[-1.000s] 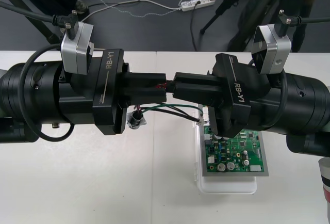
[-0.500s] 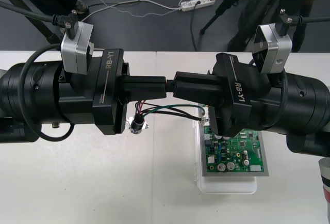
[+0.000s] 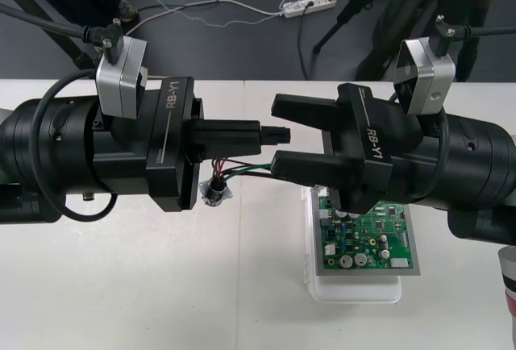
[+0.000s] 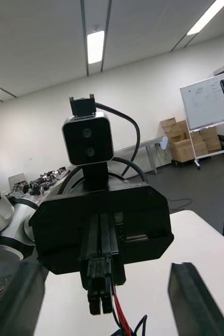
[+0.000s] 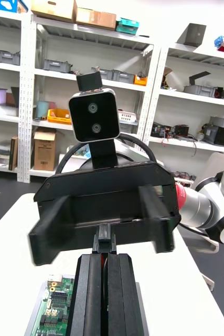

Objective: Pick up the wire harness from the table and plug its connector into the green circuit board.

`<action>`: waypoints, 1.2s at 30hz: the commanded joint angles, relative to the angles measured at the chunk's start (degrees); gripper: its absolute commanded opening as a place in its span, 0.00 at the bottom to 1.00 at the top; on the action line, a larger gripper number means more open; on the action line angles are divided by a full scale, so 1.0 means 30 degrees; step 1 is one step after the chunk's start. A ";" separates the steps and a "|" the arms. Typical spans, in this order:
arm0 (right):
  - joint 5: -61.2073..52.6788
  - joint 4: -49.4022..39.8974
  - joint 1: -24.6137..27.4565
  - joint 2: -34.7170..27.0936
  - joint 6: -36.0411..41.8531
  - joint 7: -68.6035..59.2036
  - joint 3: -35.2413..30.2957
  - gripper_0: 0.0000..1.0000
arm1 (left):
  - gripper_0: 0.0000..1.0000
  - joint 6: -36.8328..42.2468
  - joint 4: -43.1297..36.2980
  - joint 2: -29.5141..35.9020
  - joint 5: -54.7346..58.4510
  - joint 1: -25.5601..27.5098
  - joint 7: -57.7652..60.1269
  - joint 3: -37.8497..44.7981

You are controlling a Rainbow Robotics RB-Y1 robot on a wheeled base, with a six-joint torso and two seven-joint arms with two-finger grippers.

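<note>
Above the table my left gripper (image 3: pixel 260 134) is shut on the harness's small black plug (image 3: pixel 278 134), which sticks out of its tips. Red, green and black wires (image 3: pixel 242 169) hang from it down to the round metal socket (image 3: pixel 216 193) below the gripper. My right gripper (image 3: pixel 274 135) faces it, open, with one finger on each side of the plug and touching nothing. The right wrist view has its own fingers (image 4: pixel 193 299) far apart and the left gripper (image 4: pixel 100 299) between them. The green circuit board (image 3: pixel 367 233) lies under the right gripper.
The board sits on a white base (image 3: pixel 355 289) at the right of the table (image 3: pixel 121 285). The table's far edge runs just behind both arms. Bare tabletop lies in front of the arms and to the left of the base.
The left gripper closed on the plug, then the right gripper opened and let go. The wires and socket now hang from the left gripper alone.
</note>
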 commanded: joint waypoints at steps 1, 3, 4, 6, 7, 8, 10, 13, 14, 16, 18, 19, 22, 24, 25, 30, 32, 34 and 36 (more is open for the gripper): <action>-0.0375 -0.0113 0.0336 -0.1489 -0.0773 0.0057 -0.0858 1.00 | 0.00 0.0470 -0.0393 -0.0445 0.0192 -0.0797 -0.1351 -0.0232; -0.0317 -0.0113 0.0336 -0.2045 -0.1330 0.0086 -0.1502 1.00 | 0.00 0.0499 -0.0393 -0.0416 0.0162 -0.0797 -0.1468 -0.0232; -0.0287 -0.0113 0.0336 -0.2367 -0.1710 0.0057 -0.1912 1.00 | 0.00 0.0529 -0.0393 -0.0416 0.0133 -0.0826 -0.1556 -0.0232; -0.0170 -0.0113 0.0336 -0.3071 -0.2560 -0.0061 -0.2615 1.00 | 0.00 0.0558 -0.0393 -0.0416 0.0045 -0.0826 -0.1703 -0.0232; -0.0112 -0.0113 0.0336 -0.3246 -0.2765 -0.0061 -0.2762 1.00 | 0.00 0.0558 -0.0393 -0.0445 0.0016 -0.0797 -0.1761 -0.0232; 0.0064 -0.0113 0.0336 -0.3569 -0.3263 -0.0061 -0.3172 1.00 | 0.00 0.0558 -0.0393 -0.0416 -0.0131 -0.0797 -0.1820 -0.0202; 0.0211 -0.0083 0.0336 -0.3949 -0.4142 -0.0149 -0.3934 1.00 | 0.00 0.0558 -0.0393 -0.0416 -0.0365 -0.0797 -0.1937 -0.0232; 0.0767 -0.0113 0.0336 -0.4477 -0.5666 -0.0266 -0.5164 1.00 | 0.00 0.0558 -0.0335 -0.0416 -0.0775 -0.0709 -0.2054 -0.0202; 0.1031 -0.0113 0.0336 -0.4682 -0.6193 -0.0295 -0.5574 1.00 | 0.00 0.0529 -0.0276 -0.0445 -0.0892 -0.0621 -0.2142 -0.0202; 0.1382 -0.0083 0.0336 -0.5033 -0.6720 -0.0383 -0.6102 1.00 | 0.00 0.0558 -0.0159 -0.0416 -0.1010 -0.0533 -0.2289 -0.0173; 0.2056 -0.0113 0.0336 -0.5532 -0.6720 -0.0500 -0.6570 1.00 | 0.00 0.0529 0.0163 -0.0474 -0.0980 -0.0475 -0.2611 -0.0202; 0.2232 -0.0113 0.0336 -0.5619 -0.6720 -0.0529 -0.6688 1.00 | 0.00 0.0529 0.0281 -0.0474 -0.0980 -0.0445 -0.2875 -0.0173; 0.3257 -0.0113 0.0336 -0.5971 -0.6720 -0.0588 -0.7069 1.00 | 0.00 0.0324 0.1159 -0.0504 -0.0629 -0.0328 -0.4310 -0.0202; 0.4107 -0.0113 0.0336 -0.6293 -0.6720 -0.0500 -0.7127 1.00 | 0.00 -0.0292 0.2068 -0.0679 -0.0277 -0.0328 -0.5189 -0.0173; 0.4283 -0.0113 0.0336 -0.6381 -0.6720 -0.0500 -0.7156 1.00 | 0.00 -0.0438 0.2302 -0.0709 -0.0131 -0.0328 -0.5423 -0.0202; 0.6129 -0.0113 0.0834 -0.7465 -0.6720 -0.0266 -0.6512 1.00 | 0.00 -0.1610 0.4294 -0.0884 0.0367 -0.0328 -0.7386 -0.0144; 0.6920 -0.0113 0.0981 -0.7875 -0.6720 -0.0207 -0.6160 1.00 | 0.00 -0.1932 0.4968 -0.0914 0.0543 -0.0328 -0.8002 -0.0144; 0.8121 -0.0113 0.1010 -0.8285 -0.6720 -0.0090 -0.5633 1.00 | 0.00 -0.2430 0.5847 -0.0943 0.0865 -0.0328 -0.8763 -0.0144; 0.8970 -0.0113 0.1010 -0.8520 -0.6720 0.0027 -0.5340 1.00 | 0.00 -0.2840 0.6492 -0.0943 0.1100 -0.0328 -0.9203 -0.0173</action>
